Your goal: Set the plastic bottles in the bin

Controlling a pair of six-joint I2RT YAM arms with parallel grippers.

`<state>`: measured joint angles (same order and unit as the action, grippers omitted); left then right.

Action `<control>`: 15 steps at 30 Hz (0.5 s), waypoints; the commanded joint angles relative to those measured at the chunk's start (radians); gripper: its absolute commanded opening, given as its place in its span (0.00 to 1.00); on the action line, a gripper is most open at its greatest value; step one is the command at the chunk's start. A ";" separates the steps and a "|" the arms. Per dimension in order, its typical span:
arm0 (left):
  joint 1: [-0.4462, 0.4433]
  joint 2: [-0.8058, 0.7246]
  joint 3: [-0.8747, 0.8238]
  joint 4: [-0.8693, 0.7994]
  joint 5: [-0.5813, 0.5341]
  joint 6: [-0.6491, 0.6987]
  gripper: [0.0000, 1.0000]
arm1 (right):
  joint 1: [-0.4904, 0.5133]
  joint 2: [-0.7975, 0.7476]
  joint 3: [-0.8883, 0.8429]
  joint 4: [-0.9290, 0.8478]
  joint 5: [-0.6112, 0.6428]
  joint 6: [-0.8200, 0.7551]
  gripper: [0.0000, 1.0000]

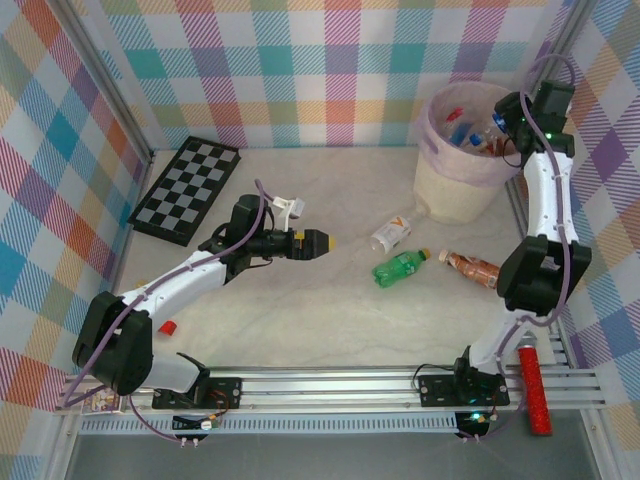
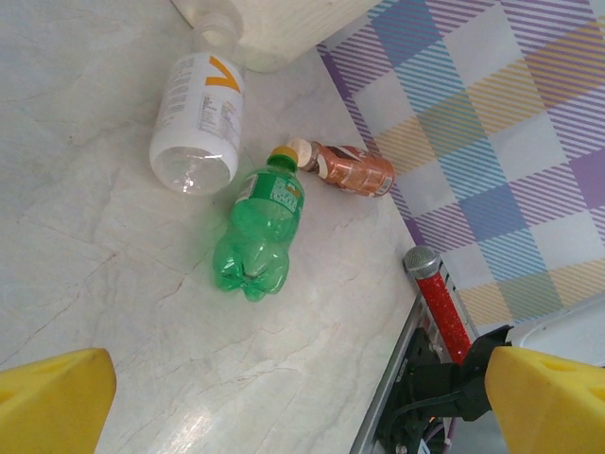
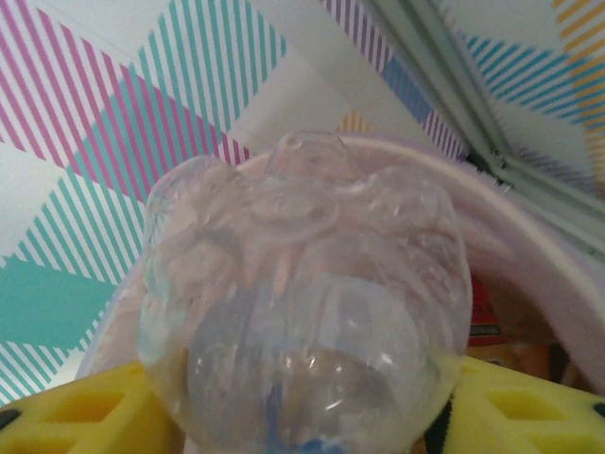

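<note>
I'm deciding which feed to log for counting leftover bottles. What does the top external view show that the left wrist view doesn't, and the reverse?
Top external adds: the open top of the bin with bottles inside, the right gripper holding a clear bottle above it, and the chessboard.
Left wrist adds: a closer look at the orange V on the white-labelled bottle and the silver end of the red stick.
Shared: that bottle, the green bottle and the brown bottle lying on the table, the stick, and the open left gripper.
</note>
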<state>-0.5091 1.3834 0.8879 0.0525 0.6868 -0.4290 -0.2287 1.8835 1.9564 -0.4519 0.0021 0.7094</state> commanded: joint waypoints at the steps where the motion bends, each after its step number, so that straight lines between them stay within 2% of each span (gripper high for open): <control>1: -0.011 0.002 0.029 -0.018 -0.008 0.016 1.00 | 0.009 0.043 0.107 -0.135 -0.086 -0.045 0.69; 8: -0.020 0.040 0.046 -0.015 0.000 0.018 1.00 | 0.012 0.155 0.245 -0.270 -0.195 -0.081 0.70; 15: -0.024 0.045 0.043 -0.026 -0.012 0.031 1.00 | 0.020 0.151 0.341 -0.334 -0.149 -0.128 0.75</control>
<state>-0.5205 1.4254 0.9024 0.0399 0.6811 -0.4248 -0.2165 2.0357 2.2234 -0.7250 -0.1432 0.6258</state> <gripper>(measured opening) 0.997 0.746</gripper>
